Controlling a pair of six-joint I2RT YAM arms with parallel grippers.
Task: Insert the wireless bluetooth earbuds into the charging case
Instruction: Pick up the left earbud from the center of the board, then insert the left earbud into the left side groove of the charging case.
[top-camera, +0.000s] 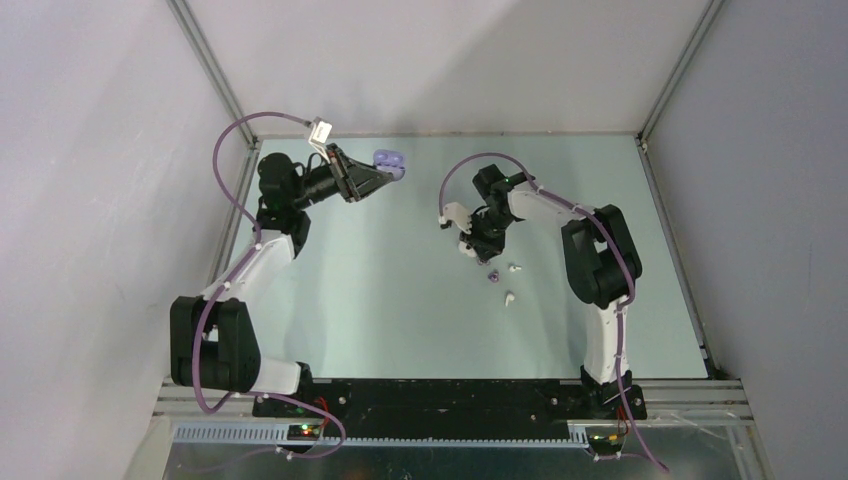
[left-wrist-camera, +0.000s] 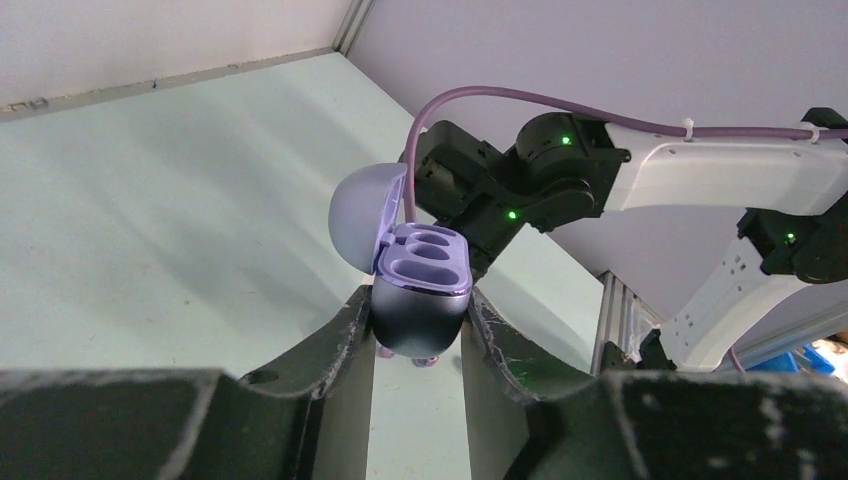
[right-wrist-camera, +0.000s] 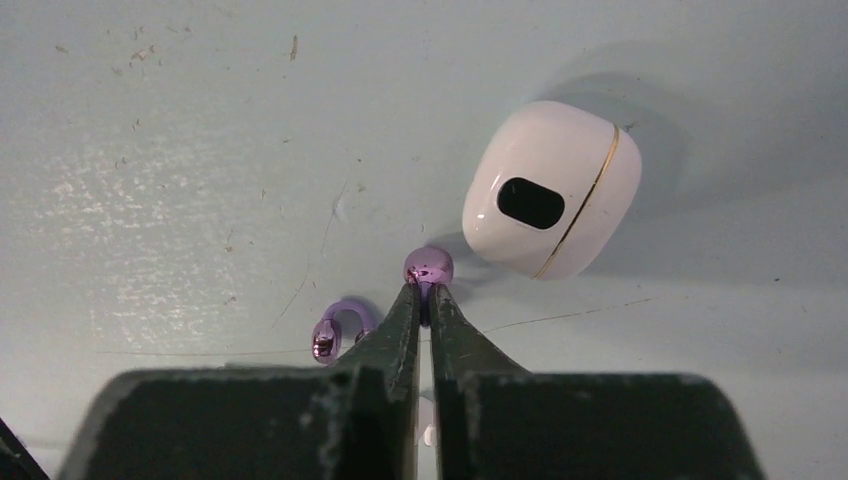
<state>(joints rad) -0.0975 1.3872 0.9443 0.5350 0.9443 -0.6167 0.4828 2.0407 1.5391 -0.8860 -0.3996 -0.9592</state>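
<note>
No legible text, labels or numbers

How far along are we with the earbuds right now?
Done: left gripper holds the purple case open, slots empty. In hand: right gripper pinches one purple earbud. Left: nothing seated; another purple earbud and two white earbuds lie loose, white case shut.

A pale green, lightly scratched table sits enclosed by plain white walls and aluminium corner posts.
</note>
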